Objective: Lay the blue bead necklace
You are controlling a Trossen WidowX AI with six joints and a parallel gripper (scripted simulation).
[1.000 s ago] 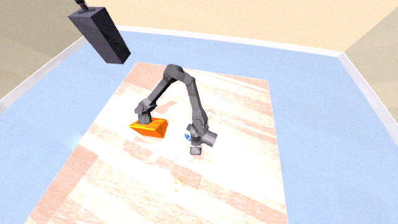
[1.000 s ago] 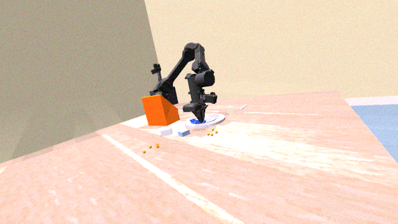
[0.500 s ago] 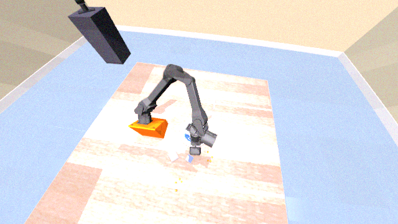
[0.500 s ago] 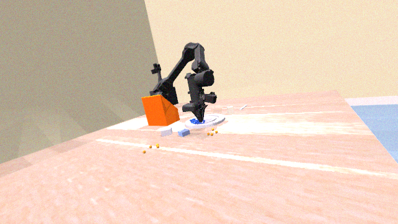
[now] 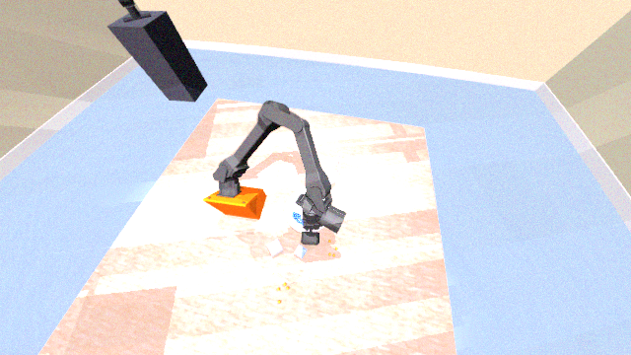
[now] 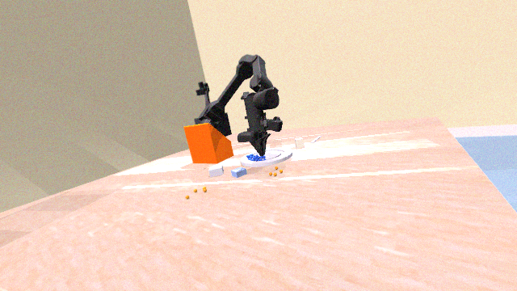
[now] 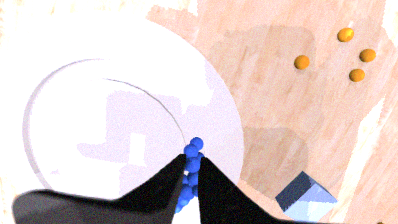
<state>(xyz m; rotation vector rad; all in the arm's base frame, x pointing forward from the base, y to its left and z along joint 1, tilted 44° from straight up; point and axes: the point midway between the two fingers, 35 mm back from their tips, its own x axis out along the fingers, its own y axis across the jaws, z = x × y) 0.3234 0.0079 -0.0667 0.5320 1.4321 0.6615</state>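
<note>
The round bead board (image 6: 287, 155) (image 7: 222, 107) is white and lies flat, with a curved groove line inside its rim. The blue bead necklace (image 5: 297, 217) (image 6: 254, 158) (image 7: 186, 192) lies bunched over one side of the board. My gripper (image 6: 262, 155) (image 7: 192, 161) points down at the board and is shut on a part of the necklace. In the wrist view beads show between and just beyond the fingertips. The arm hides much of the board in the top view, and the fingers hide part of the necklace in the wrist view.
A blue block (image 5: 301, 252) (image 6: 239, 173) (image 7: 311, 200) and a white block (image 5: 275, 248) (image 6: 216, 171) stand near the board. Two groups of loose orange beads (image 6: 204, 189) (image 7: 301, 62) lie beyond. Another pale block (image 6: 299, 142) stands behind. The arm's base is orange (image 5: 242, 204) (image 6: 202, 145).
</note>
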